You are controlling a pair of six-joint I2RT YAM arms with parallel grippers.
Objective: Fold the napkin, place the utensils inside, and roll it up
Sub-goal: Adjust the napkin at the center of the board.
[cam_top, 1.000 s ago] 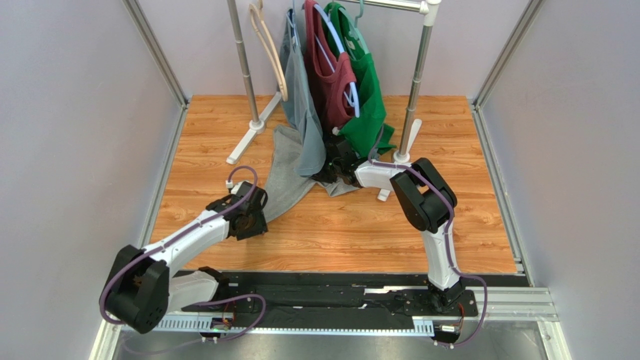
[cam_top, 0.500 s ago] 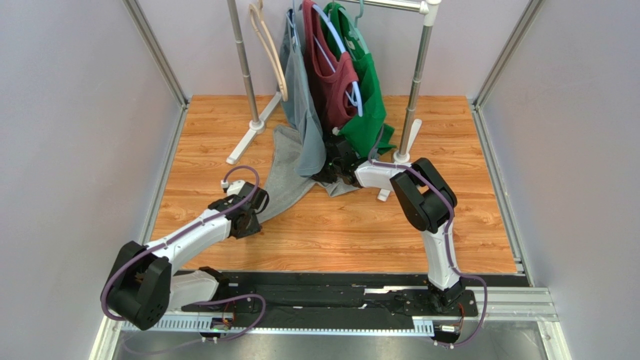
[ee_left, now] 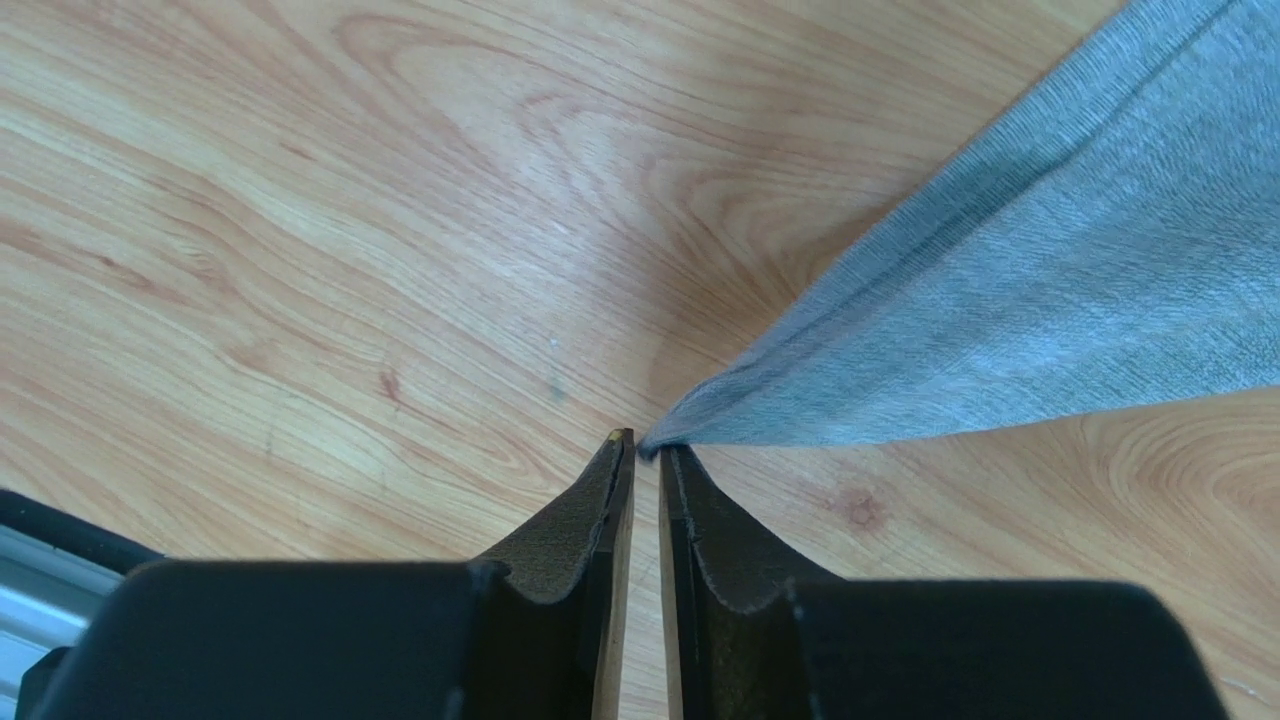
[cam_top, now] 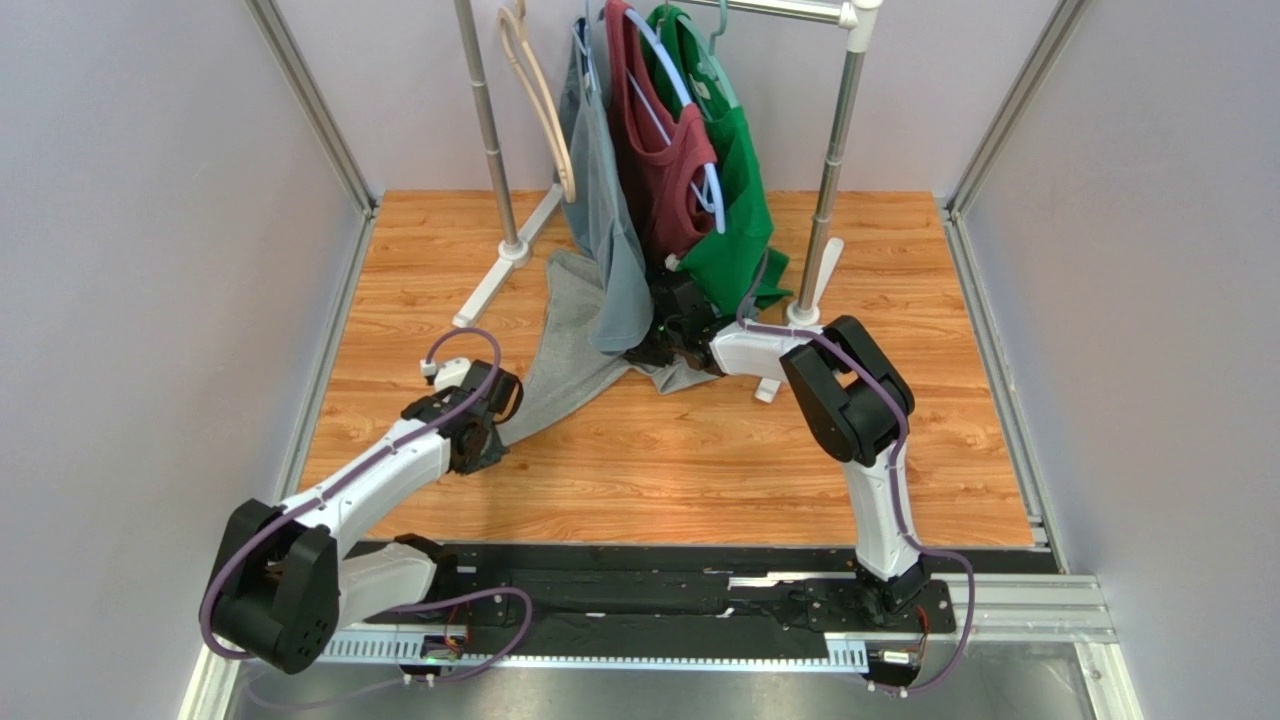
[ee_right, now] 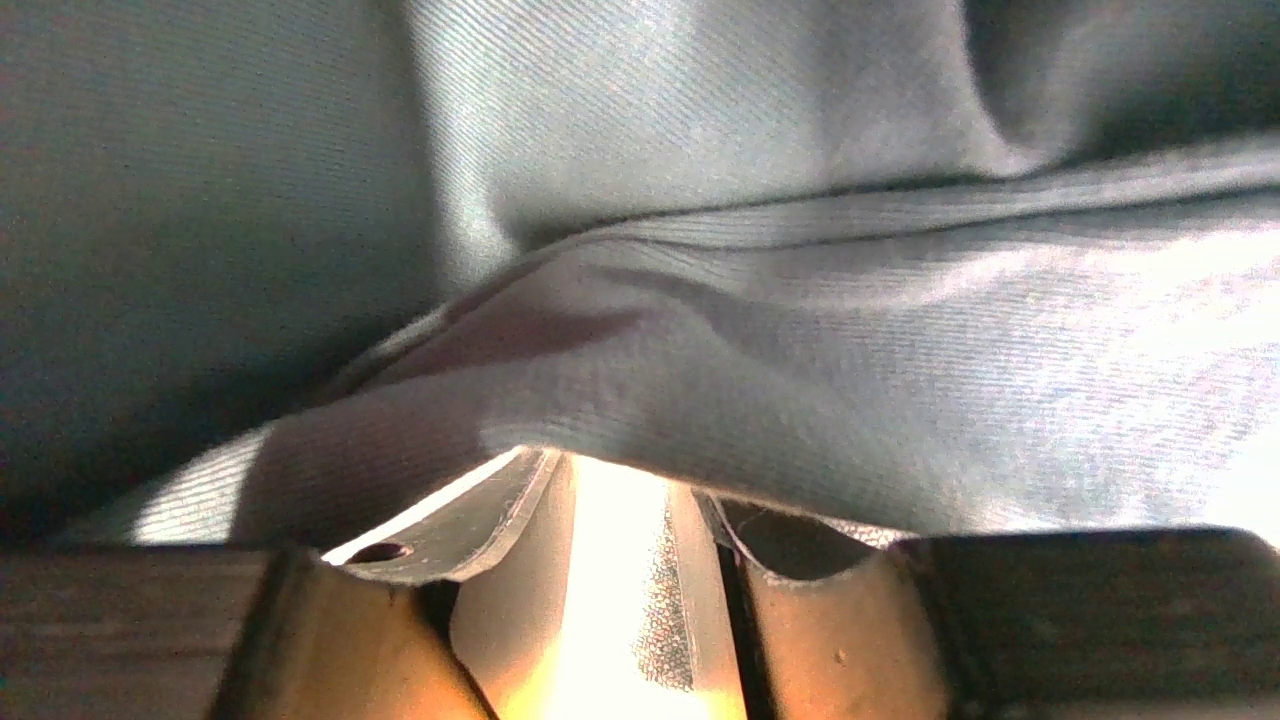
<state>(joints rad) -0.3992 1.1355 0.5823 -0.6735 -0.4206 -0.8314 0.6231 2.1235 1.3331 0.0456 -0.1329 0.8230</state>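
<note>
**Top and wrist views of the two-arm station.** We see the plain heather-grey cloth napkin (cam_top: 559, 368) lying on the light wood-grain tabletop (cam_top: 676, 450). It is stretched as a long, narrowing band from the foot of the metal garment rack (cam_top: 831, 165) toward the near left. The black two-fingered left gripper (ee_left: 639, 447) sits low over the wood at the band's near-left tip. In its wrist view the fingers stand almost together, with only a thin slit between them, and the pointed, hemmed corner of the napkin ends right at their tips, pinched there. The right gripper (ee_right: 613, 477) reaches to the band's far end, beneath the hanging garments. Its fingers are only partly closed, grey cloth is bunched over both tips, and a strip of it runs down into the gap, so we read it as clamped on the napkin. On the rack hang a grey shirt (cam_top: 595, 180), a maroon top (cam_top: 661, 150) and a green top (cam_top: 732, 210). We cannot tell whether their hems touch the napkin.
</note>
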